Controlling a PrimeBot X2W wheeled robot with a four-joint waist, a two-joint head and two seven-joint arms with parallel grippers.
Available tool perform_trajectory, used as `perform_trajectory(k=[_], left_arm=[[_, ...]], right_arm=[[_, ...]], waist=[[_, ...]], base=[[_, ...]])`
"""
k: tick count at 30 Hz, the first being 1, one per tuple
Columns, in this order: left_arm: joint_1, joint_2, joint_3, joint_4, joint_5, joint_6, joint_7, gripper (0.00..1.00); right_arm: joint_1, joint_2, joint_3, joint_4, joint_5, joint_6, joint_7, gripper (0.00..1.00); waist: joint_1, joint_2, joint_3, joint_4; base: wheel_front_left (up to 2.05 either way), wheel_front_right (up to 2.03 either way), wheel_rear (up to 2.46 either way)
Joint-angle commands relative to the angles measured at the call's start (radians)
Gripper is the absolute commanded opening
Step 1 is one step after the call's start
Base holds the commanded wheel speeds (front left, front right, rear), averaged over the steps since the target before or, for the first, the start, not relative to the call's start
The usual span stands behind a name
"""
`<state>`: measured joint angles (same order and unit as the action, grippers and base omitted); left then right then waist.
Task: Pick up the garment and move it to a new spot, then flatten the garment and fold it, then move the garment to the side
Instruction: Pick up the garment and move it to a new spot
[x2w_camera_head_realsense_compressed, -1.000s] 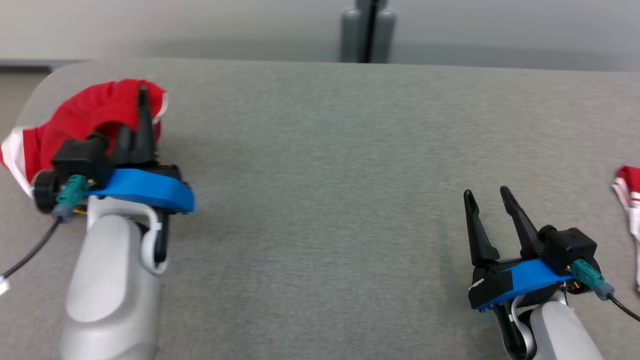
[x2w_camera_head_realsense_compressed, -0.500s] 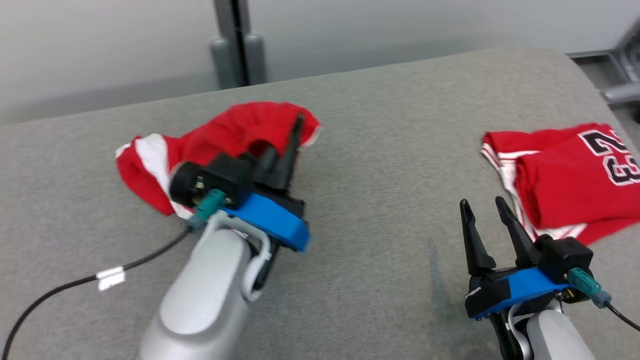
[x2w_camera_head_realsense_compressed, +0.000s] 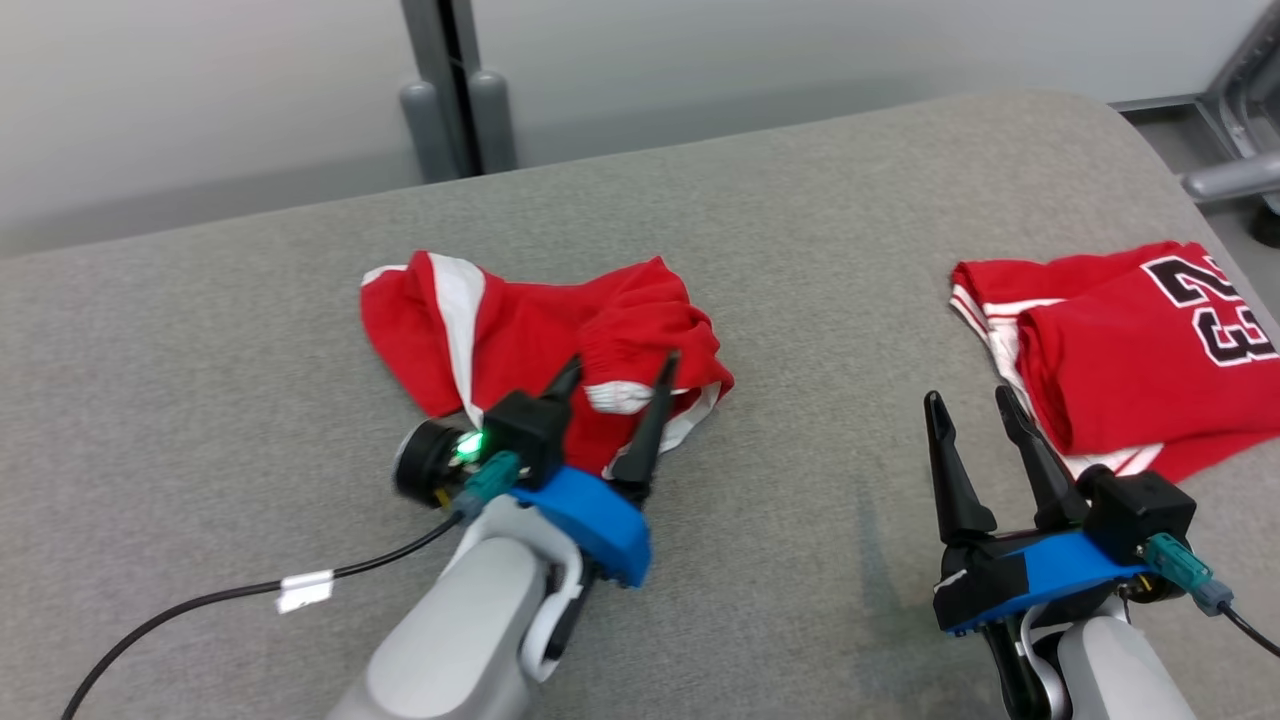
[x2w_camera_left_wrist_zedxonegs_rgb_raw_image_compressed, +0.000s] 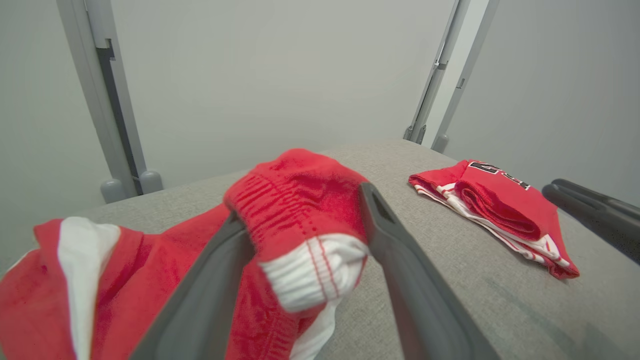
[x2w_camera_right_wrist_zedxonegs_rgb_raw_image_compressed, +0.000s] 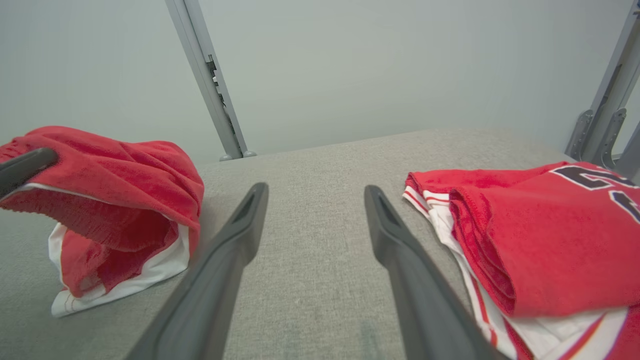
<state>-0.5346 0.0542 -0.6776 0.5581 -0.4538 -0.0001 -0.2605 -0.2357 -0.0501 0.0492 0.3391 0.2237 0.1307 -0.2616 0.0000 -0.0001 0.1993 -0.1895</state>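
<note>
The garment (x2w_camera_head_realsense_compressed: 520, 315) is a crumpled red piece with white stripes, lying on the grey table (x2w_camera_head_realsense_compressed: 800, 250) left of centre. My left gripper (x2w_camera_head_realsense_compressed: 623, 360) is open at its near edge. A bunched red and white fold (x2w_camera_left_wrist_zedxonegs_rgb_raw_image_compressed: 305, 235) stands between its two spread fingers (x2w_camera_left_wrist_zedxonegs_rgb_raw_image_compressed: 400, 280). The same garment (x2w_camera_right_wrist_zedxonegs_rgb_raw_image_compressed: 125, 165) shows at the left of the right wrist view. My right gripper (x2w_camera_head_realsense_compressed: 968, 396) is open over bare table at the lower right, with nothing between its fingers (x2w_camera_right_wrist_zedxonegs_rgb_raw_image_compressed: 220, 270).
A folded red jersey (x2w_camera_head_realsense_compressed: 1120, 340) with a black number lies at the table's right end, just right of the right gripper. A black cable (x2w_camera_head_realsense_compressed: 200, 600) trails from the left wrist. Grey posts (x2w_camera_head_realsense_compressed: 450, 90) stand behind the table, and a metal frame (x2w_camera_head_realsense_compressed: 1240, 120) past its right corner.
My left gripper, shut on the garment before, now has its fingers apart, and the garment has slumped onto the table. The head camera turned right, bringing the folded jersey into view. The right gripper stayed open.
</note>
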Motion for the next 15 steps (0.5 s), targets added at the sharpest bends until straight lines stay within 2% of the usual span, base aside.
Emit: perform_trajectory(k=[1,10,15], left_arm=[[0.022,0.016,0.022,0.007,0.007,0.01,-0.005,1.0],[0.232,0.08,0.239,-0.051,0.038,0.076,-0.005,1.0],[0.368,0.086,0.356,-0.111,0.084,0.099,-0.006,1.0]], right_arm=[[0.011,-0.001,-0.002,-0.004,0.006,0.0,-0.005,1.0],[0.038,-0.002,-0.008,0.012,-0.003,0.0,-0.005,1.0],[0.063,-0.002,-0.007,0.022,-0.008,0.0,-0.005,1.0]], waist=[[0.0,0.0001,-0.001,0.013],[0.0,0.0001,-0.066,0.086],[0.0,0.0001,-0.115,0.111]], base=[[0.0,0.0,0.0],[0.0,0.0,0.0],[0.0,0.0,0.0]])
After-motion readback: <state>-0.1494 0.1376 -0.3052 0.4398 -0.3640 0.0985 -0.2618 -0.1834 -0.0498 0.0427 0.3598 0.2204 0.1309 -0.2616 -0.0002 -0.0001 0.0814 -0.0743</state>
